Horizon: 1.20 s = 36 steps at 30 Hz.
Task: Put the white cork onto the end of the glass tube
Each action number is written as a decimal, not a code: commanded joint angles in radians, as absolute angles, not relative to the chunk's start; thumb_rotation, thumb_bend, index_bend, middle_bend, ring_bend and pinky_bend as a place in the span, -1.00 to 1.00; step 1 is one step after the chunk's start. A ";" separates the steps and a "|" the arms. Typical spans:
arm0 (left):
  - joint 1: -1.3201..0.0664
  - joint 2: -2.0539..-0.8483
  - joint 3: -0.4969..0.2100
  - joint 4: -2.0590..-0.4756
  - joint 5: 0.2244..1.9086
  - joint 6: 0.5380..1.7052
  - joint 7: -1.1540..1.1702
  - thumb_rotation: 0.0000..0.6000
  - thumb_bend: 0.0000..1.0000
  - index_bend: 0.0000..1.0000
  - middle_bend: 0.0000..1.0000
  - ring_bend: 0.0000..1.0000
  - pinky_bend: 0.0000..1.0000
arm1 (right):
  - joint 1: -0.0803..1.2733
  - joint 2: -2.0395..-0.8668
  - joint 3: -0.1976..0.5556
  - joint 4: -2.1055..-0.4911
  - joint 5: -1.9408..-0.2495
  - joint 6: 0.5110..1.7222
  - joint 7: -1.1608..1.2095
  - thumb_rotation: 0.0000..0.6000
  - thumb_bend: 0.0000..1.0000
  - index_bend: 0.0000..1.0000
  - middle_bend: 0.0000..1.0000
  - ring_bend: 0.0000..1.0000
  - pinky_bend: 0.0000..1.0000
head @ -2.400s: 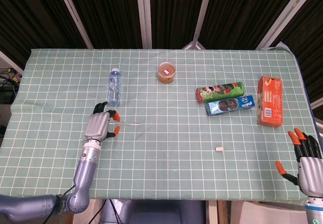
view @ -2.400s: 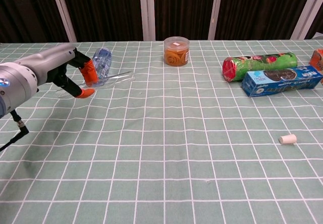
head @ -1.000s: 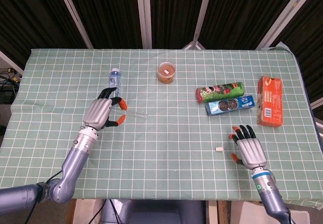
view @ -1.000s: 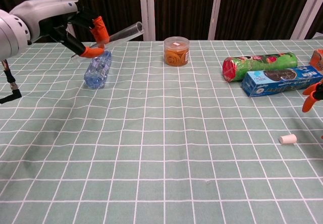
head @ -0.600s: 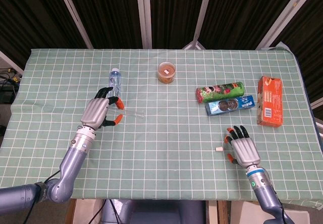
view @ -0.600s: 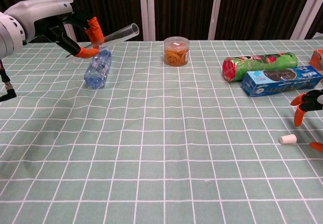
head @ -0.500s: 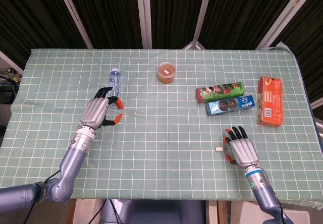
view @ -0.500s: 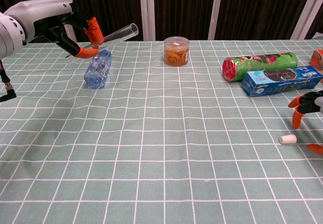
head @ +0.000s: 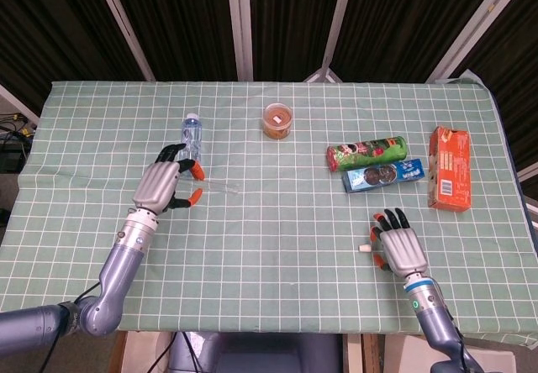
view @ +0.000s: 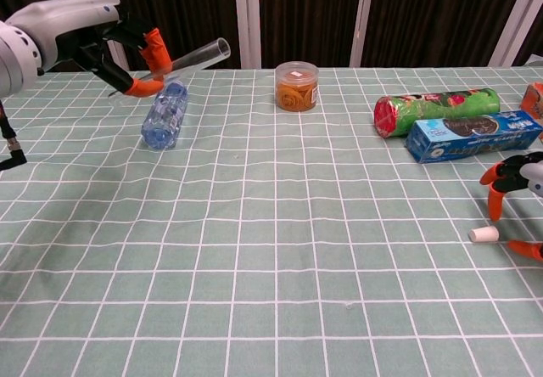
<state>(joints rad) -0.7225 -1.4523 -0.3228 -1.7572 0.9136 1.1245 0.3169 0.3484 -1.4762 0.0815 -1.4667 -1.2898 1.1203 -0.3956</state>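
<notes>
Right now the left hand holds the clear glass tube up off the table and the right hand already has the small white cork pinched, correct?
Not quite. The left hand does hold the clear glass tube up, but the right hand has not pinched the small white cork: in the chest view the cork lies on the green checked cloth with the fingertips open around it.

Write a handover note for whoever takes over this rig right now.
Left hand holds the glass tube lifted off the table, above the water bottle.
Right hand is open and hovers just beside the white cork, fingers apart, not holding it.
The cork lies on the green checked cloth.
Done: tube picked up.
Left: grasp the cork, bring both hands together, fit the cork onto the tube's end.
</notes>
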 commanded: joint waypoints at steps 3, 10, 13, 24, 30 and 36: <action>-0.725 -1.451 -0.322 -1.755 0.910 1.126 0.315 1.00 0.21 0.21 -0.09 -0.84 -1.00 | 0.350 -1.484 0.079 -1.460 -1.289 1.124 -0.398 1.00 -0.29 -0.03 -0.60 -0.81 -1.00; -0.726 -1.449 -0.320 -1.753 0.907 1.130 0.310 1.00 0.21 0.21 -0.09 -0.84 -1.00 | 0.353 -1.497 0.076 -1.455 -1.286 1.129 -0.403 1.00 -0.29 -0.03 -0.60 -0.81 -1.00; -0.726 -1.448 -0.320 -1.751 0.904 1.130 0.307 1.00 0.21 0.21 -0.09 -0.84 -1.00 | 0.356 -1.501 0.076 -1.453 -1.285 1.129 -0.406 1.00 -0.29 -0.03 -0.59 -0.81 -1.00; -0.728 -1.445 -0.319 -1.745 0.898 1.129 0.294 1.00 0.21 0.21 -0.09 -0.84 -1.00 | 0.362 -1.513 0.074 -1.447 -1.277 1.131 -0.416 1.00 -0.29 0.02 -0.58 -0.81 -1.00; -0.728 -1.444 -0.317 -1.739 0.896 1.128 0.288 1.00 0.21 0.21 -0.09 -0.84 -1.00 | 0.361 -1.519 0.071 -1.444 -1.273 1.134 -0.421 1.00 -0.29 0.02 -0.58 -0.81 -1.00; -0.727 -1.442 -0.317 -1.738 0.897 1.130 0.283 1.00 0.21 0.21 -0.09 -0.84 -1.00 | 0.363 -1.526 0.071 -1.442 -1.274 1.140 -0.426 1.00 -0.29 0.02 -0.58 -0.81 -1.00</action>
<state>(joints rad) -0.7271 -1.4416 -0.3168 -1.7381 0.8968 1.1302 0.2834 0.3625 -1.5254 0.0710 -1.4423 -1.2738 1.1393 -0.4254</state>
